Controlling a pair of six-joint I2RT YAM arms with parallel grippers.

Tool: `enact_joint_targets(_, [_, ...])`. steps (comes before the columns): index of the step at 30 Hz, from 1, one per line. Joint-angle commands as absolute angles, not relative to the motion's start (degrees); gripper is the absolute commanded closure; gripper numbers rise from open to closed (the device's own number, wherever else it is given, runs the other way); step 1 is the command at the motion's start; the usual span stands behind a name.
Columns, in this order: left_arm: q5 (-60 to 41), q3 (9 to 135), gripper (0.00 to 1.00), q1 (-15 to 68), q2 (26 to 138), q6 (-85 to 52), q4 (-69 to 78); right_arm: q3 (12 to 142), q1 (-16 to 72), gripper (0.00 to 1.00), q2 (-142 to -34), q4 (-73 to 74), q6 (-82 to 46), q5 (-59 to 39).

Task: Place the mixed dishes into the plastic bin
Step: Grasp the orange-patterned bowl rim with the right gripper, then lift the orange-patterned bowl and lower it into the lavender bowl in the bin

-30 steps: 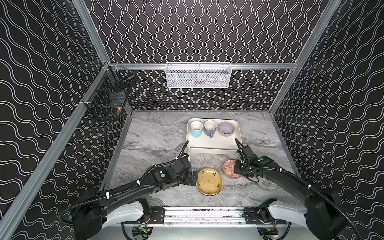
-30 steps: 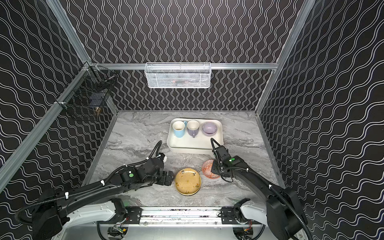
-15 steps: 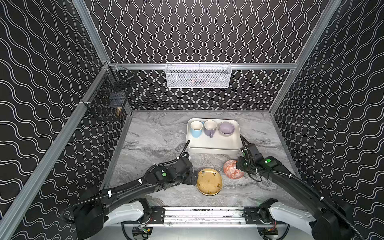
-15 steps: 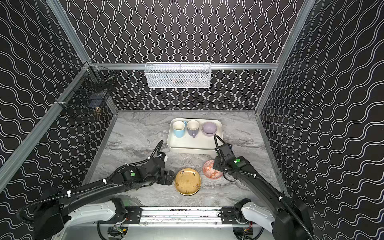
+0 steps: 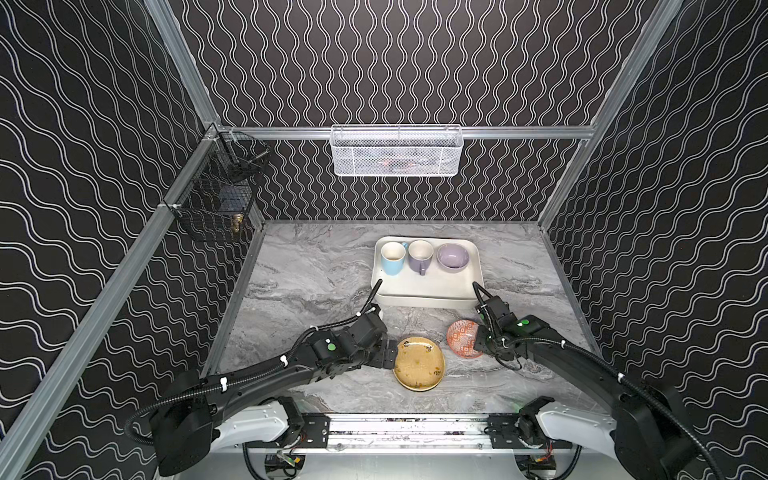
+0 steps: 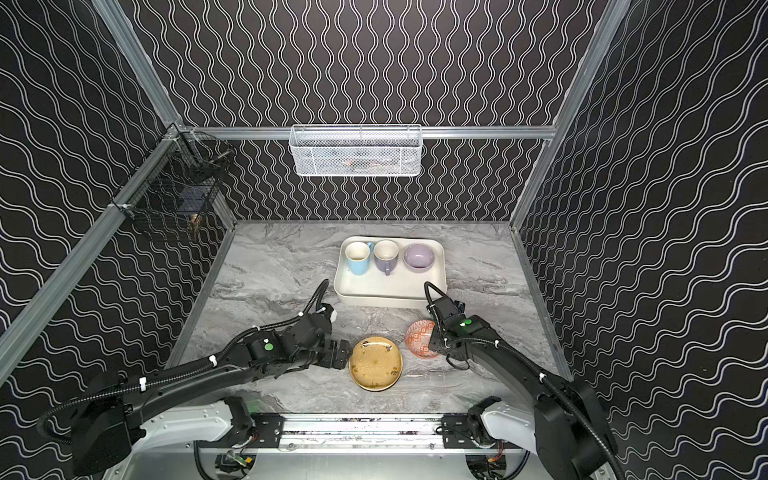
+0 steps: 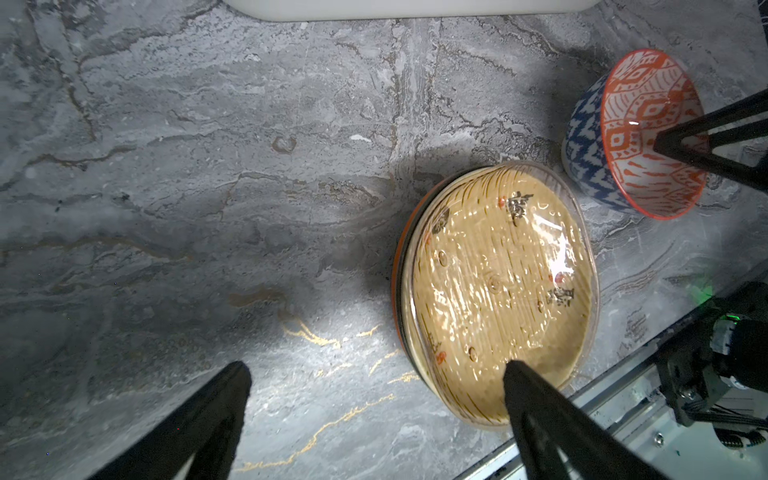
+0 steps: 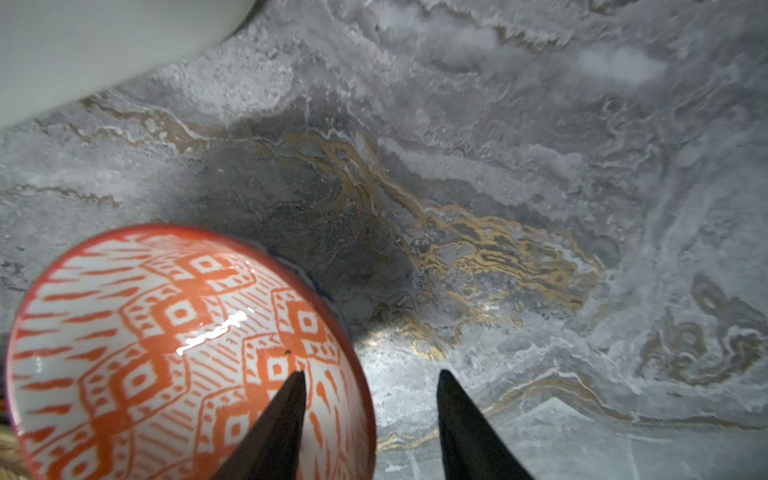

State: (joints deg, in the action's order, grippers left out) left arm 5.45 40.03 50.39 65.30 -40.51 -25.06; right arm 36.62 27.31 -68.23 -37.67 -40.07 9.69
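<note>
We see the plastic bin [image 5: 428,297] on the worktop [image 5: 316,274]; along its far wall stand the light-blue mug [image 5: 392,258], the lilac mug [image 5: 419,257] and the lilac bowl [image 5: 453,256]. Outside the bin, in front of its front wall, lies the mustard plate [image 5: 419,364], topping a stack with an orange edge beneath; the left gripper [image 5: 391,358] sits at that plate's rim, jaws spread wide and holding nothing. Before the bin's front right corner the orange-patterned bowl [image 5: 462,343] is tilted; the right gripper [image 8: 370,372] has its jaws partly apart astride the bowl's rim; we cannot tell whether they pinch it.
</note>
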Motion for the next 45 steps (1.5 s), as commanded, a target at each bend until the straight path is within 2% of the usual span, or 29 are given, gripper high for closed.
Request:
enact_joint_targets(1, [6.92, 39.99, 0.01, 50.49, 65.34, -39.73, -24.80, 36.39, 27.32, 0.61, -69.21, -34.59, -40.89, 8.27])
enact_joint_targets(3, [7.02, 40.04, 0.01, 50.45, 65.60, -39.49, -24.79, 36.72, 27.28, 0.75, -69.52, -34.45, -40.65, 8.34])
enact_joint_targets(6, [7.45, 40.38, 0.01, 50.46, 66.04, -39.15, -24.91, 37.50, 27.25, 0.86, -69.61, -34.89, -40.25, 8.49])
enact_joint_targets(9, [7.86, 41.07, 0.01, 50.45, 66.73, -38.77, -25.07, 38.76, 27.17, 0.90, -69.18, -36.00, -39.99, 8.70])
enact_joint_targets(21, [11.16, 45.89, 0.01, 50.00, 68.64, -36.78, -27.52, 47.42, 26.69, 0.92, -67.81, -39.79, -38.27, 8.26])
enact_joint_targets(26, [10.33, 48.88, 0.01, 46.60, 68.63, -35.15, -29.04, 53.66, 25.33, 0.92, -70.09, -40.36, -35.99, 8.53])
enact_joint_targets(38, [3.06, 54.62, 0.01, 32.58, 70.47, -29.95, -30.33, 70.92, 12.93, 0.91, -86.73, -35.99, -28.53, 1.19])
enact_joint_targets(45, [0.38, 58.42, 0.01, 27.87, 75.12, -27.71, -29.77, 84.45, 10.85, 0.92, -100.20, -37.06, -26.28, -0.24])
